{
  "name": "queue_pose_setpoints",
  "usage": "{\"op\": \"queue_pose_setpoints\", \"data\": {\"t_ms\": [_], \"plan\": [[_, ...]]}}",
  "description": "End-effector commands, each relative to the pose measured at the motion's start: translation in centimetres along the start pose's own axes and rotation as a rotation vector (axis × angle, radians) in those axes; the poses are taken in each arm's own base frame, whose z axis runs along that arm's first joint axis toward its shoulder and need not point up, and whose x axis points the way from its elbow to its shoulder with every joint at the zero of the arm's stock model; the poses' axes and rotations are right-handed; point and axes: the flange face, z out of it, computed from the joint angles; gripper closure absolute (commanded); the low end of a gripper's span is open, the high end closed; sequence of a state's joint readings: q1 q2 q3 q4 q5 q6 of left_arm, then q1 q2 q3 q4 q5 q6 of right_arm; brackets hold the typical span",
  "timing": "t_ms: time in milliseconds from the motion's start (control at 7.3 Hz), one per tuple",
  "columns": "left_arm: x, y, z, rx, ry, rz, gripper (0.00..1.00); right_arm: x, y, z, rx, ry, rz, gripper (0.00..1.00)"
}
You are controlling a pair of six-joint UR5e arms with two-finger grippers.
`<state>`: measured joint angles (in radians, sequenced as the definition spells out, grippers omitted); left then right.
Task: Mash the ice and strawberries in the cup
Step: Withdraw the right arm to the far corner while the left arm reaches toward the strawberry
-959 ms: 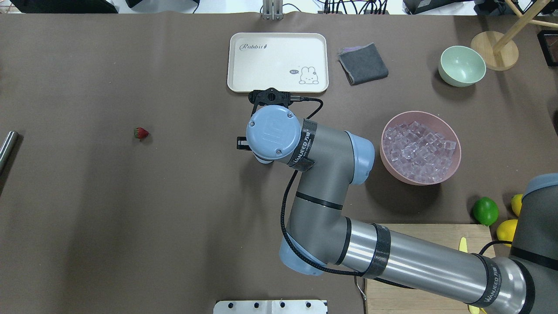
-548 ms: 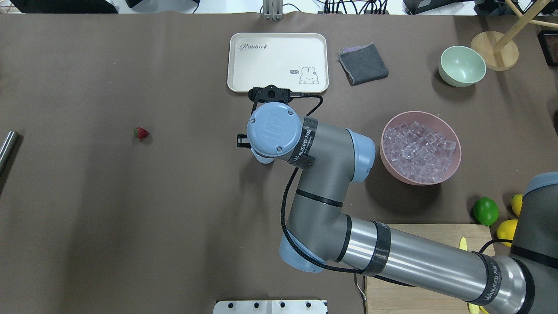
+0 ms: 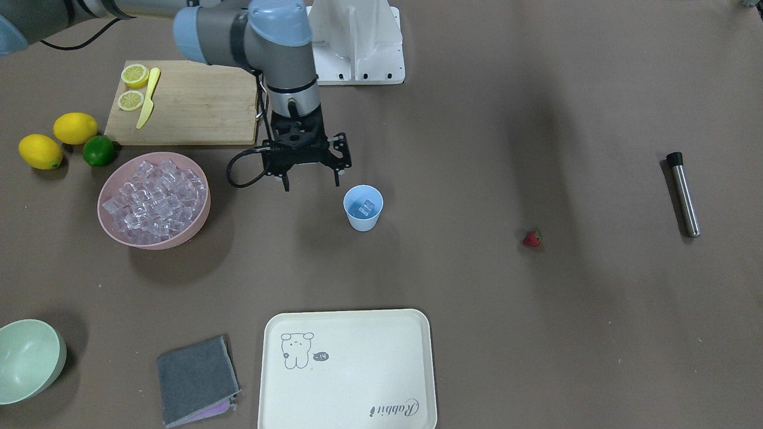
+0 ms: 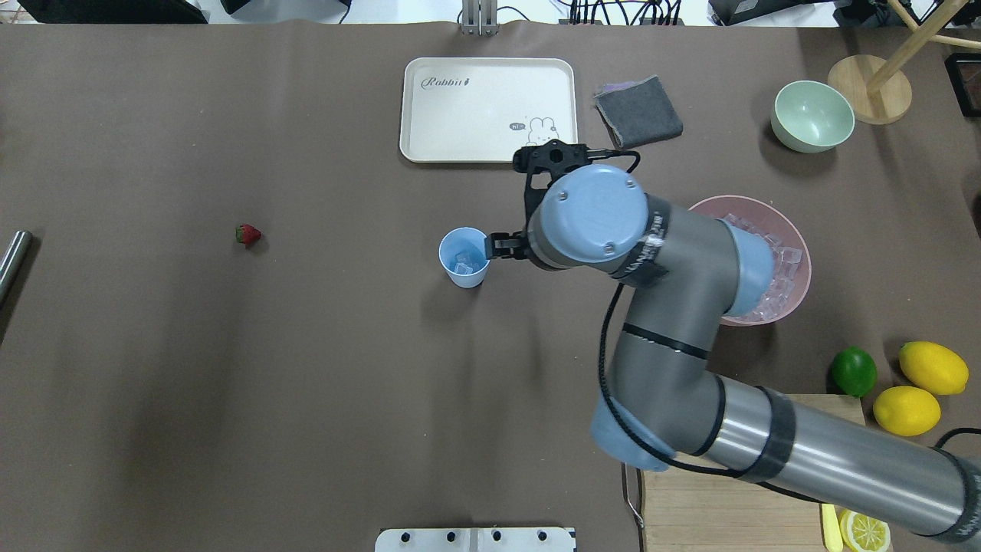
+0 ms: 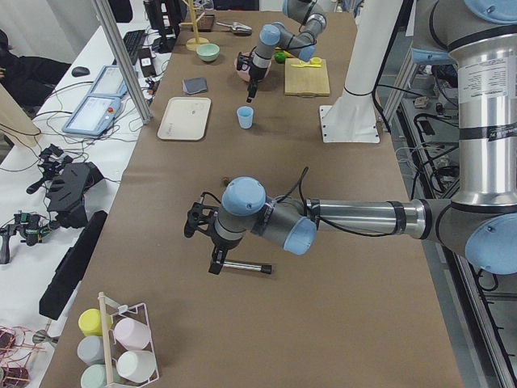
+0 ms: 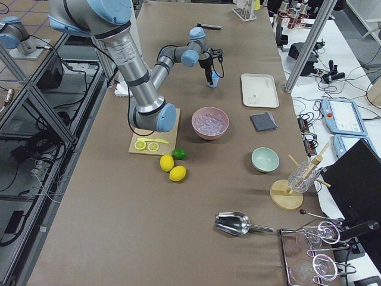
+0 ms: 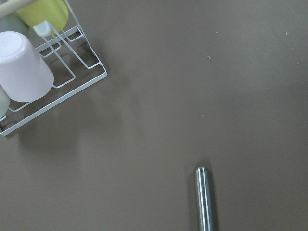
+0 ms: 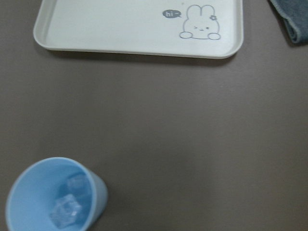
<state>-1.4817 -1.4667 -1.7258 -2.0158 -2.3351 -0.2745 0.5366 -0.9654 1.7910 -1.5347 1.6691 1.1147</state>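
Note:
The light-blue cup [image 3: 363, 208] stands upright mid-table and holds a couple of clear ice cubes [image 8: 67, 207]; it also shows in the overhead view [image 4: 464, 257]. More ice [image 3: 154, 196] fills the pink bowl [image 4: 798, 257]. My right gripper [image 3: 311, 179] is open and empty, hanging above the table between the cup and the pink bowl, just beside the cup. The strawberry [image 3: 532, 239] [image 4: 247, 234] lies alone on the table, far from the cup. My left gripper [image 5: 212, 257] hovers over a metal muddler [image 3: 682, 193]; it is open.
A cream rabbit tray [image 4: 487, 110], a grey cloth [image 4: 638, 112] and a pale green bowl [image 4: 812, 116] lie along the far edge. A lime [image 4: 853, 371], lemons [image 4: 933, 367] and a cutting board [image 3: 185, 101] sit by the right arm. A cup rack [image 7: 53, 86] stands near the left gripper.
My right arm has swung from over the cup toward the pink bowl, uncovering the cup with ice in it. The strawberry has not moved.

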Motion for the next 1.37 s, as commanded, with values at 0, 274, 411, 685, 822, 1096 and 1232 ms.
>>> {"op": "queue_pose_setpoints", "data": {"t_ms": [0,274,411,685,822,1096,1232], "plan": [[8.0,-2.9,4.3,-0.062,0.058,-0.022,0.02,11.5,-3.2,-1.0,-0.089,0.013,-0.067,0.01],[19.2,-3.7,9.9,-0.063,-0.001,-0.123,0.02,23.8,-5.7,-2.8,-0.146,0.034,-0.15,0.01],[24.1,-3.9,12.3,-0.08,0.015,-0.132,0.02,27.9,-6.9,-3.9,-0.162,0.028,-0.167,0.01],[32.5,-4.6,16.5,-0.105,0.037,-0.136,0.03,35.7,-8.3,-6.5,-0.165,0.022,-0.196,0.01],[36.2,-4.7,19.1,-0.119,0.036,-0.106,0.03,38.1,-8.7,-7.8,-0.169,-0.005,-0.202,0.01],[37.5,-4.2,22.3,-0.136,0.007,-0.076,0.09,39.4,-8.7,-8.2,-0.165,-0.001,-0.204,0.01],[37.6,-4.3,22.5,-0.14,0.002,-0.076,0.14,39.7,-8.5,-8.2,-0.166,0.002,-0.201,0.01]]}}
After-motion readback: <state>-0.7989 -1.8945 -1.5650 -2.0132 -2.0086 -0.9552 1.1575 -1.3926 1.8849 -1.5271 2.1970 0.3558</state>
